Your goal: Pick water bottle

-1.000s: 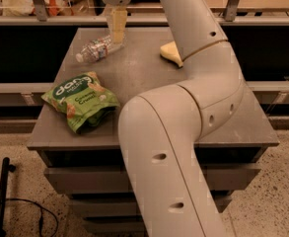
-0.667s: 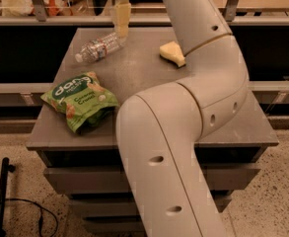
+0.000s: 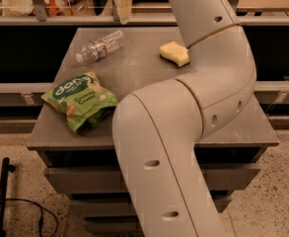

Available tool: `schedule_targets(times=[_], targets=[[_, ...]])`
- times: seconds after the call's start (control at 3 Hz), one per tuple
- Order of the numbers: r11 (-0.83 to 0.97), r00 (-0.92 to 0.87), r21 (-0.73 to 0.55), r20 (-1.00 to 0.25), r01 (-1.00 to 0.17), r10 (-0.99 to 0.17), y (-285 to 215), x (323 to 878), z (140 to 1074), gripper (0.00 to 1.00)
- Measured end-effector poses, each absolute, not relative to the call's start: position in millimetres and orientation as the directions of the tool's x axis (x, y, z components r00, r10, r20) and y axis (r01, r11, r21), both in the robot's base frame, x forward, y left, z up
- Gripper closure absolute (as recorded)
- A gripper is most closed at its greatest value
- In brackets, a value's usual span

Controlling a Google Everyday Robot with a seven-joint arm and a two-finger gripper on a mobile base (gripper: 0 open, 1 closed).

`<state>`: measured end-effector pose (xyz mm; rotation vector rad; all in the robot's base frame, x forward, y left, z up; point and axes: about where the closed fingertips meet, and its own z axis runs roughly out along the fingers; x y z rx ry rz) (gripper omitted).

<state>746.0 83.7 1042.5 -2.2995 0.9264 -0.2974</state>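
The water bottle point(image 3: 100, 46) lies on its side at the back left of the grey table point(image 3: 149, 78), its white cap pointing left. It is clear and crinkled with a white label band. My gripper point(image 3: 122, 6) hangs at the top edge of the view, above and behind the bottle and a little to its right, apart from it. Most of the gripper is cut off by the frame. My thick white arm point(image 3: 183, 132) fills the middle and right of the view.
A green snack bag point(image 3: 80, 100) lies at the table's front left. A yellow sponge point(image 3: 174, 53) lies at the back centre, next to my arm. Behind the table runs a rail with shelves. A black cable point(image 3: 16, 211) lies on the floor at the lower left.
The gripper has risen from just above the bottle to the top edge of the view. The bottle lies where it was on the table.
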Motion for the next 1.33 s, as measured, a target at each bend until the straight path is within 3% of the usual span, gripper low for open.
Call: schedule_targets(times=[1.0, 1.33], targets=[[-0.448, 0.656, -0.718, -0.016, -0.533, -0.755, 91.6, 774.3, 1062.6, 0.0], [-0.47, 0.64, -0.722, 0.048, -0.508, -0.767, 99.6, 790.0, 1054.5, 0.0]])
